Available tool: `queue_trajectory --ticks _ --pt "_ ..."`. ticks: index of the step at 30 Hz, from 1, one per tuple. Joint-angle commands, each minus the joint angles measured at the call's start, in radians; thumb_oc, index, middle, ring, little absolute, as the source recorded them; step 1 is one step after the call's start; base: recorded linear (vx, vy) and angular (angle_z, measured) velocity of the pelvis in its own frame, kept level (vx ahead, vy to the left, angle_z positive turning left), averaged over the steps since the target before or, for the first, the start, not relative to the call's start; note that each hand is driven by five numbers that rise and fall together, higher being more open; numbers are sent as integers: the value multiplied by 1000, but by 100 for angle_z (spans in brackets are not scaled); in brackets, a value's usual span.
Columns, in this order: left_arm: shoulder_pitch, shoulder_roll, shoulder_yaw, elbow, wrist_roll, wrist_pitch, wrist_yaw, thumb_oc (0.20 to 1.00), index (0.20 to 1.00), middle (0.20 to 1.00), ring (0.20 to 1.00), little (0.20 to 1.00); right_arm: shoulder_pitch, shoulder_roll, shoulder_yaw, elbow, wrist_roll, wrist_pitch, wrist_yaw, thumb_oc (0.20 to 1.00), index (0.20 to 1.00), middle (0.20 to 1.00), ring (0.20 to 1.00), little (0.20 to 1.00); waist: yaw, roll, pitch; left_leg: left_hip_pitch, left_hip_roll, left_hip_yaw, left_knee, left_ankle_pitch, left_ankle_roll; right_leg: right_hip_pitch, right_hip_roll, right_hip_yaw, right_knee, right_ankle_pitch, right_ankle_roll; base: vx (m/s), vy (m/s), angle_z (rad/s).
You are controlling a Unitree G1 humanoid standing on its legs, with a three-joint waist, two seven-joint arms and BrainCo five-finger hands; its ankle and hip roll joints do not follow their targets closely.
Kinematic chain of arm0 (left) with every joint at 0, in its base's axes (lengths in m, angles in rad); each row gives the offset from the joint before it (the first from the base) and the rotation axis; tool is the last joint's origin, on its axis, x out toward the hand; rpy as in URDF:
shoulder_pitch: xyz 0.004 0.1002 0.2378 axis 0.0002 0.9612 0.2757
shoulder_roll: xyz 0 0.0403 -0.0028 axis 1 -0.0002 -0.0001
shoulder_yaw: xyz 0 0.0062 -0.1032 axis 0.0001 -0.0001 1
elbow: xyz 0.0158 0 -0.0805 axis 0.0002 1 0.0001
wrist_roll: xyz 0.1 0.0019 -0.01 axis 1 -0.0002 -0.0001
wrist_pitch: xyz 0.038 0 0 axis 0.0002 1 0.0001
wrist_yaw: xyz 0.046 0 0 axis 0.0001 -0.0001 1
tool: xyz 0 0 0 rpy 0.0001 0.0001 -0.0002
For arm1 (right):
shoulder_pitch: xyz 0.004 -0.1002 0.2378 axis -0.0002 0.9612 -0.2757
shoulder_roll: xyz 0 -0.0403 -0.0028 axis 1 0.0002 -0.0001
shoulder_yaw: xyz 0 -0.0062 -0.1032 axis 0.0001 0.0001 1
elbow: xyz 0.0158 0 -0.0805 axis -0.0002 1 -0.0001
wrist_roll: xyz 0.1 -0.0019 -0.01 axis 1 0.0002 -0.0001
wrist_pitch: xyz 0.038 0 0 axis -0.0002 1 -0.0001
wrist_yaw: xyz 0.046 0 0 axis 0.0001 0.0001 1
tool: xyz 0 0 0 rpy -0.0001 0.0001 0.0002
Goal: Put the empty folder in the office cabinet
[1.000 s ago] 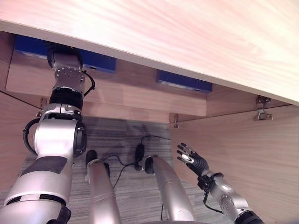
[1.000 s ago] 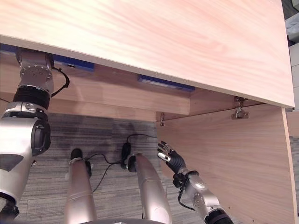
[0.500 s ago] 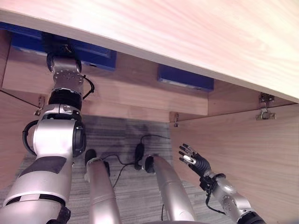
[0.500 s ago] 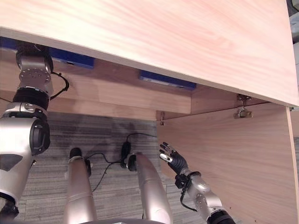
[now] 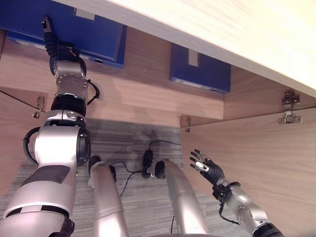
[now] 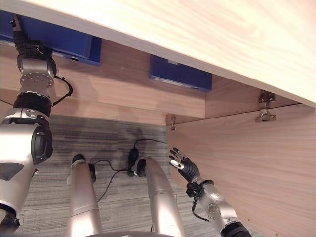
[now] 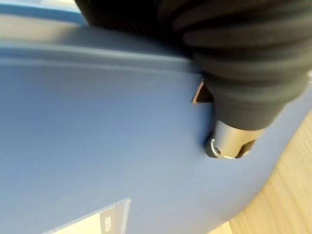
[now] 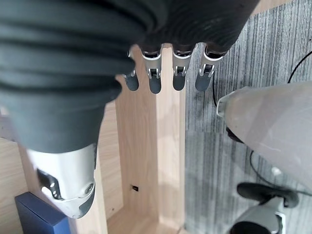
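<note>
Two hands are at work, and only one is busy. The left hand (image 5: 48, 30) reaches up into the cabinet (image 5: 148, 94) and lies against the face of the blue folder (image 5: 96, 27) on the shelf; in its wrist view the dark cover and one silver finger sit right on the blue surface, but whether the fingers curl round the folder's edge or merely press flat I cannot tell, since the rest of them are hidden. The right hand (image 6: 183, 164) hangs low beside the open cabinet door (image 6: 247, 163), fingers straight and spread, touching nothing.

The folder lies flat on top of another blue folder with its near edge close to the shelf's front lip, so it looks placed but perhaps not pushed fully home. A third blue folder (image 5: 200, 69) lies flat further along the same shelf, well apart from the first.

Several risks follow from this; if the left hand draws back while a fingertip catches the folder's edge, it may drag the folder forward over the lip and tip it onto the grey carpet (image 5: 133, 148) below; if the hand pushes off-centre, the folder may twist or slide off the one beneath; an empty folder is probably light, so even a small snag would move it. The wooden top (image 5: 222, 29) overhangs the arm closely, and a steep withdrawal may knock the wrist against its underside. The right hand sits near the door, and a stray swing may nudge it.
</note>
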Motion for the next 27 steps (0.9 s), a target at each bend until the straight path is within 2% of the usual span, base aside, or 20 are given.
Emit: queue_trajectory --ticks 1,11,27 --pt "-77 90 3 -18 18 -41 -8 200 200 200 200 200 -11 -56 -38 -71 49 -51 -1 1000 1000 1000 1000 1000 -4 40 5 19 7 3 66 -150 113 25 22 -3 41 -110 45 -16 33 -1" --pt "-85 80 -2 -13 37 -38 -3 200 200 200 200 200 -8 -69 -49 -80 46 -48 6 1000 1000 1000 1000 1000 -9 52 -5 -8 -5 13 56 -144 118 -6 8 1 43 -104 42 9 18 4" --pt "-202 167 -38 73 96 -27 36 200 200 200 200 200 -19 -121 -74 -120 62 -63 13 1000 1000 1000 1000 1000 -24 55 -32 -54 -4 12 67 -145 126 -41 10 0 42 -96 44 9 1 0"
